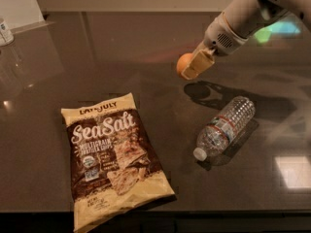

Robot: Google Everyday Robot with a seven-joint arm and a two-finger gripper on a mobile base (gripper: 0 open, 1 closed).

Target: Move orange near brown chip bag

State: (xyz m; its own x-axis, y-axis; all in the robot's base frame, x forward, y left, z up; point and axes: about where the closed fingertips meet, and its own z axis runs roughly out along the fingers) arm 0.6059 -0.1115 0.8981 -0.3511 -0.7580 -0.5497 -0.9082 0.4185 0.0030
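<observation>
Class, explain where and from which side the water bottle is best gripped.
Probably grip the bottle across its ribbed middle, coming from above: it lies on its side, cap toward the lower left, so jaws can straddle the round body. The gripper, upper right, is shut on the orange.
</observation>
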